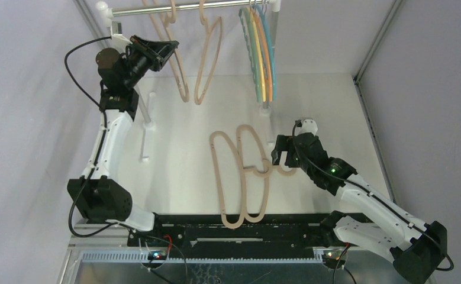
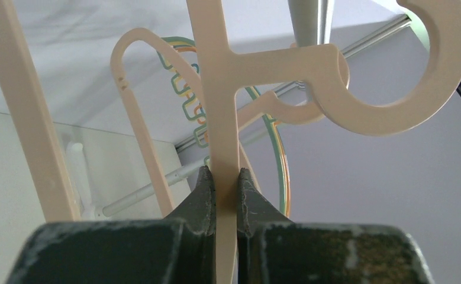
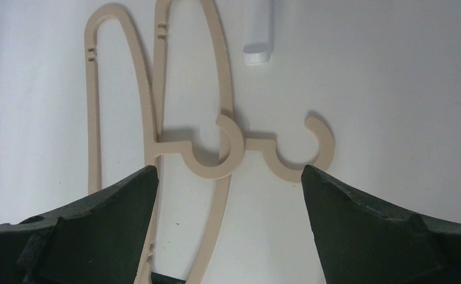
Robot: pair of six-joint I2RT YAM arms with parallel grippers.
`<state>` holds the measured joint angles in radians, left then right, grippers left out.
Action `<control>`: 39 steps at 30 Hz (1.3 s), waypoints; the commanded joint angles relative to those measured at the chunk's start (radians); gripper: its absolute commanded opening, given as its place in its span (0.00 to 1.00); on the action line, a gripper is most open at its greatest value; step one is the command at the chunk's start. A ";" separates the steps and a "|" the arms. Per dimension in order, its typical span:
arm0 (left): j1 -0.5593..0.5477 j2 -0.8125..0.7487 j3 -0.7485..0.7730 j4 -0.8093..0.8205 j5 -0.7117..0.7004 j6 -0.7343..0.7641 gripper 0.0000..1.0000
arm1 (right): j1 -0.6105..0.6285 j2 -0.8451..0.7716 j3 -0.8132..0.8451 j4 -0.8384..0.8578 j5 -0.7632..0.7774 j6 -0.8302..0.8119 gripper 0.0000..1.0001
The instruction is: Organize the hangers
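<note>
Locate left pincer (image 2: 226, 183) over far left corner of counter (image 1: 334, 106), clamped tight on bar of held beige hanger (image 2: 219, 89), hook up by rail (image 1: 130, 10); note second beige hanger (image 2: 134, 112) just beside it; note thin coloured hangers (image 1: 262, 53) bunched at rail's right end. Locate right pincer (image 3: 228, 168) toward counter's right edge, spread wide, gripping nothing, poised above hooks of two overlapping flat beige hangers (image 3: 174, 148) reaching to near edge.
</note>
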<state>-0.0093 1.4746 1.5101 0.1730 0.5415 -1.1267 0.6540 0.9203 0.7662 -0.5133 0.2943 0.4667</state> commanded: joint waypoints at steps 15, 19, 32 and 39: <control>-0.012 0.090 0.091 -0.141 0.006 0.094 0.19 | -0.005 0.003 0.035 0.013 0.019 0.000 1.00; -0.030 0.119 0.133 -0.152 0.005 0.097 0.25 | -0.005 0.002 0.032 0.012 0.021 0.000 1.00; -0.089 0.216 0.297 -0.203 0.001 0.097 0.23 | -0.005 0.011 0.028 0.017 0.027 -0.001 1.00; -0.143 0.292 0.409 -0.282 -0.001 0.131 0.23 | -0.006 0.012 0.028 0.022 0.026 -0.004 1.00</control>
<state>-0.1200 1.7382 1.8317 -0.0772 0.5278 -1.0382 0.6540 0.9367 0.7662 -0.5205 0.3058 0.4671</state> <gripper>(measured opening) 0.231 1.000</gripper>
